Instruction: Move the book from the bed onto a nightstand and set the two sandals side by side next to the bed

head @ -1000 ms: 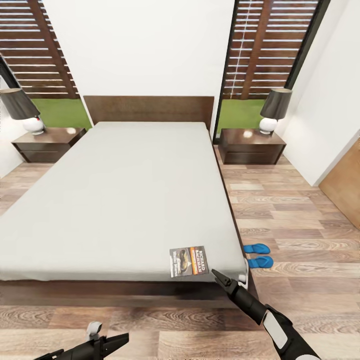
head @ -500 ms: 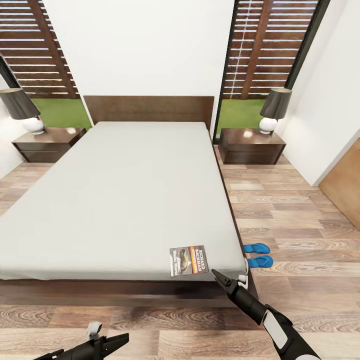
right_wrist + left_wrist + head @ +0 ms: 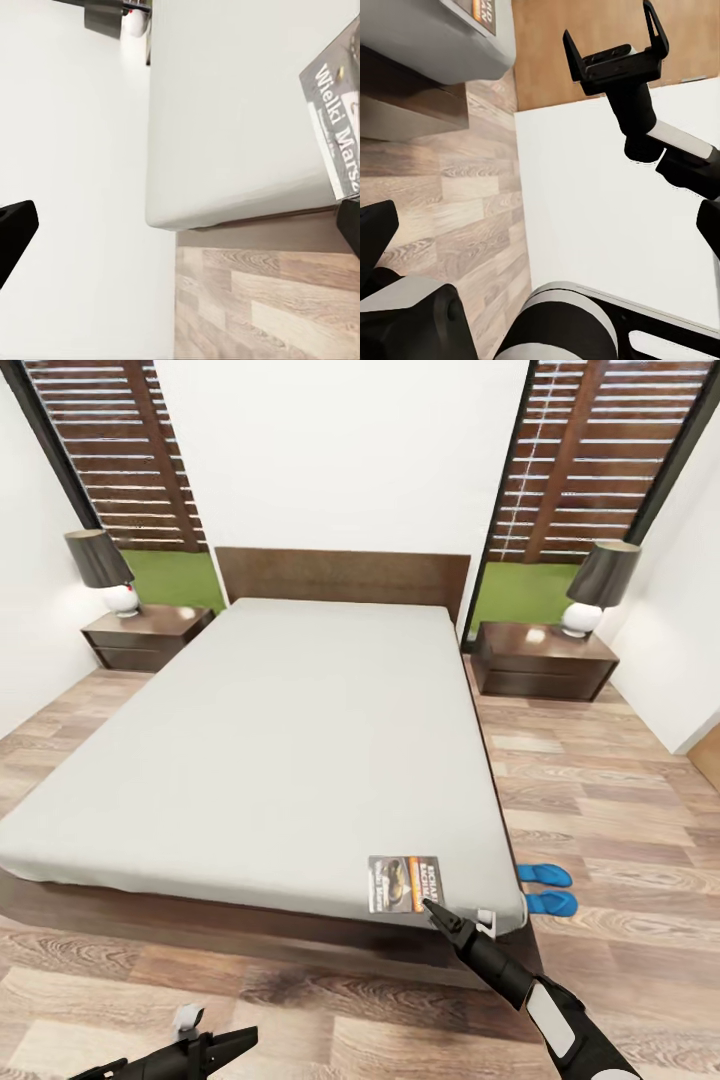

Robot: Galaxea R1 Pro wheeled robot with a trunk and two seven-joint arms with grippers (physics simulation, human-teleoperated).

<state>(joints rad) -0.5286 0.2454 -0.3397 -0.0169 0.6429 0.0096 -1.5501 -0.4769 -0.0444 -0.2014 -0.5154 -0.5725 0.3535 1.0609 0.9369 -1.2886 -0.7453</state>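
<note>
My right pincer hangs released, its tip just beside the book at the bed's foot corner; left pincer's empty. Sandals lie paired beside the bed.

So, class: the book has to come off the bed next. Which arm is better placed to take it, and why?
The right. Its tool sits open at the book on the bed's near corner, while the left tool hangs low over the floor, well short of the bed.

Book flat at bed corner; blue sandals seemingly paired alongside.
</note>
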